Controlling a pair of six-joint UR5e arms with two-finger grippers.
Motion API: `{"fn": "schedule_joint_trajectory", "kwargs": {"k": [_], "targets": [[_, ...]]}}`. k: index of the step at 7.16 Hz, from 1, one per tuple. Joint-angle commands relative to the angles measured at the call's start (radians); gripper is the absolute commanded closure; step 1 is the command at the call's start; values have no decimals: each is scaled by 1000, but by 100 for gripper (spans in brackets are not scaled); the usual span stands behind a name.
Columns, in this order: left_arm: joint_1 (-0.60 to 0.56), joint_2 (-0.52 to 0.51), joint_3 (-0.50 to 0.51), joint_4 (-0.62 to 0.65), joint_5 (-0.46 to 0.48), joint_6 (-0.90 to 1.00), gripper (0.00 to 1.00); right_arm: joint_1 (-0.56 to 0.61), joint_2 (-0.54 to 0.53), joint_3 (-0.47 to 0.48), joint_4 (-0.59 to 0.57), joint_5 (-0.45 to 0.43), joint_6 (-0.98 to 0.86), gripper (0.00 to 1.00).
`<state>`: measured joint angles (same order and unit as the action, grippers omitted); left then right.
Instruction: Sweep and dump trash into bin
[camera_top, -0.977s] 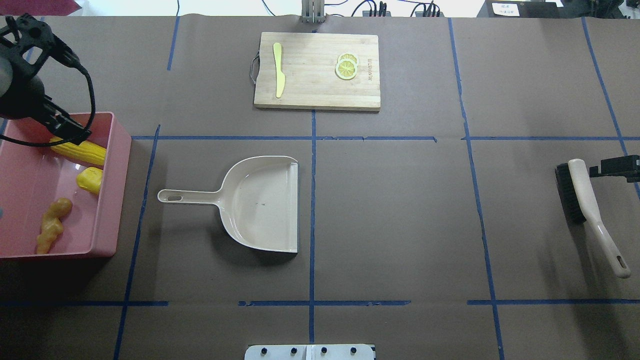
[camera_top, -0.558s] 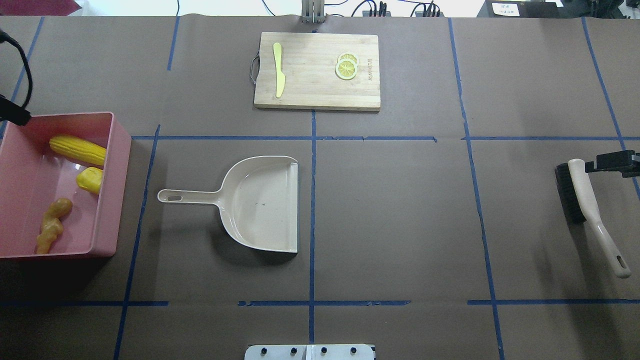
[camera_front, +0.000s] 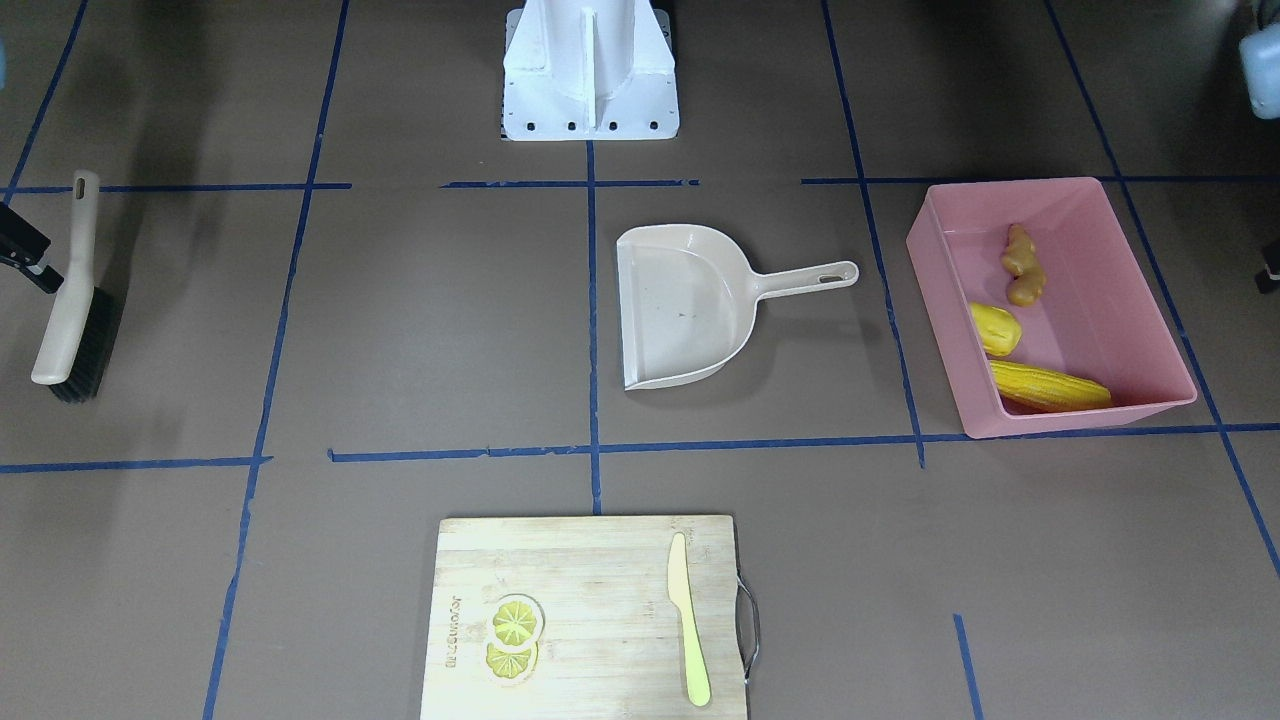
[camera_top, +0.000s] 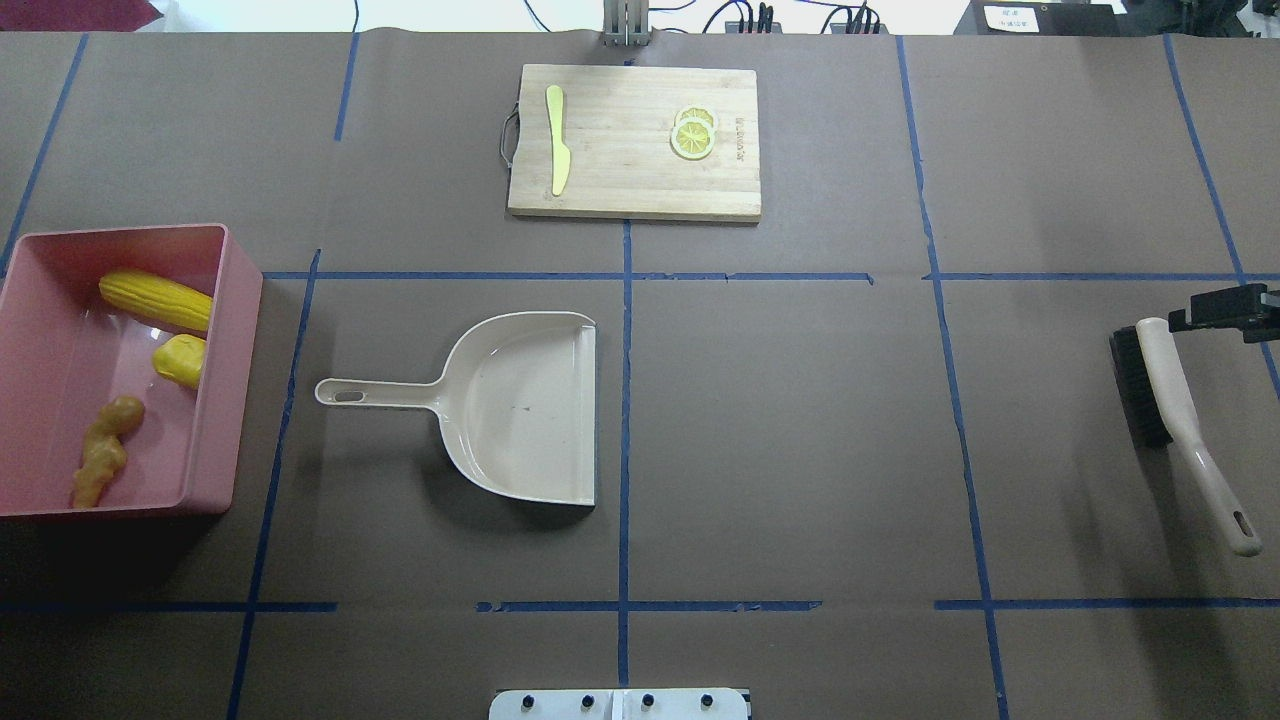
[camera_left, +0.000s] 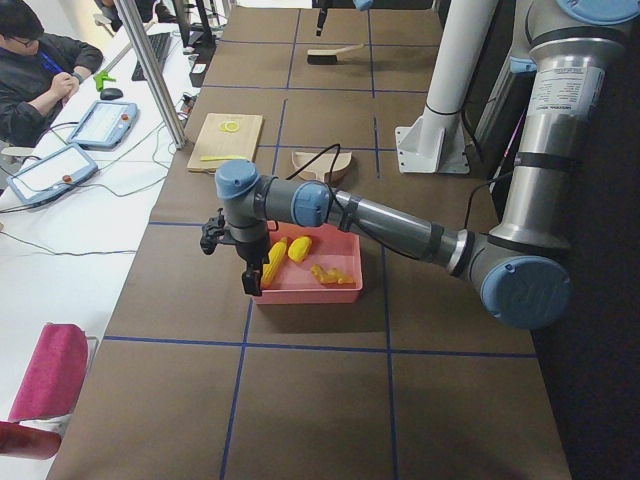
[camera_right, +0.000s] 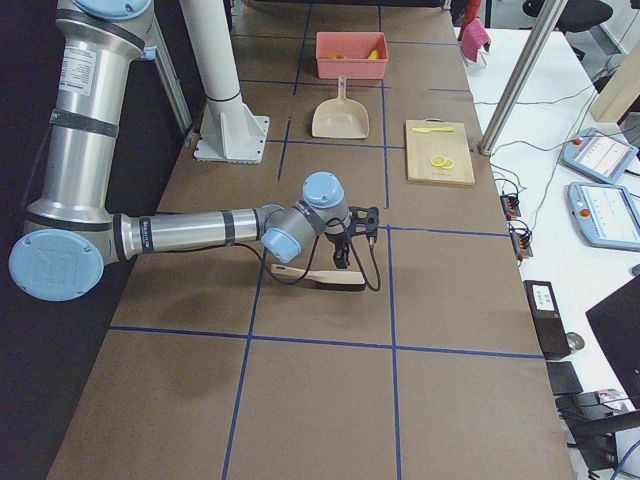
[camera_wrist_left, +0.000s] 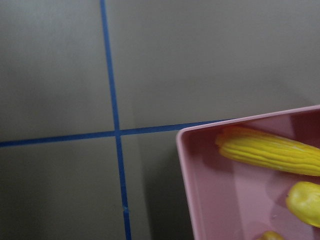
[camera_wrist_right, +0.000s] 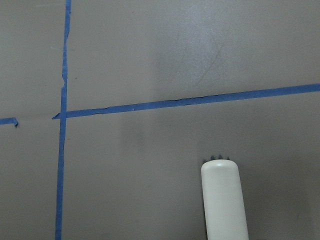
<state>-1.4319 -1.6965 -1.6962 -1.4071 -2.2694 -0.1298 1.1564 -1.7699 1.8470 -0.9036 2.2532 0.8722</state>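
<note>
The bin (camera_top: 226, 380) is a pink tub at the table's left. In it lie the corn cob (camera_top: 155, 300), the yellow oval lump (camera_top: 180, 360) and the tan ginger root (camera_top: 103, 460). The left wrist view shows the bin's corner (camera_wrist_left: 186, 190) with the corn cob (camera_wrist_left: 270, 150). My left gripper (camera_left: 245, 272) hangs just outside the bin's outer end; it is open. My right gripper (camera_right: 345, 255) hovers by the brush (camera_top: 1170, 390), apart from it, and it is open. The beige dustpan (camera_top: 525, 405) lies empty mid-table.
A wooden cutting board (camera_top: 630, 140) with a pale yellow knife (camera_top: 556, 140) and lemon slices (camera_top: 692, 133) lies at the far middle. The brush lies flat near the right edge. An operator sits beyond the far side of the table (camera_left: 40, 70).
My left arm has moved off the bin to the left and out of the overhead view. The black part of my right gripper has drifted slightly toward the far side.
</note>
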Motion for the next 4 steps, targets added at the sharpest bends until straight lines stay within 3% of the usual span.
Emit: {"fn": "schedule_joint_trajectory", "kwargs": {"k": [1,2,4], "targets": [[-13,-2,81,-64,-13,7,0,54,42,-2,-120,40,-109,0],[-18,17,85,-67,-15,10,0,109,65,-2,-224,113,-210,0],[-68,66,69,-67,-59,12,0,166,73,-12,-334,137,-375,0]]}}
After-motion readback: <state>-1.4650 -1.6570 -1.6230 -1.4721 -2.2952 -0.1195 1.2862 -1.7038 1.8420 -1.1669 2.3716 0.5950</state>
